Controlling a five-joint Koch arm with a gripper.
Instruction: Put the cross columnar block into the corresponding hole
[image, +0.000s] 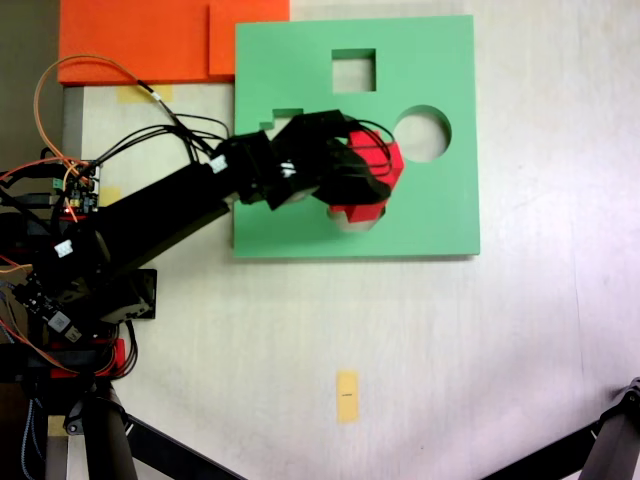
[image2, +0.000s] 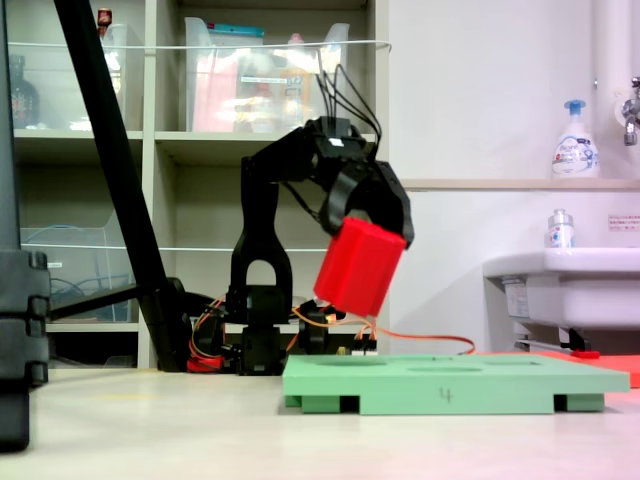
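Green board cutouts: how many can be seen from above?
4 on the green board: a square cutout near the top, a round cutout at right, and partly covered cutouts beside the arm and below the red block. The gripper and red block may hide more.

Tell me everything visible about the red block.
The red block is bright red and looks like foam, with smooth sides and rounded edges. The gripper clamps its upper end. It hangs tilted in the air above the green board, not touching it. From above, the gripper mostly hides it.
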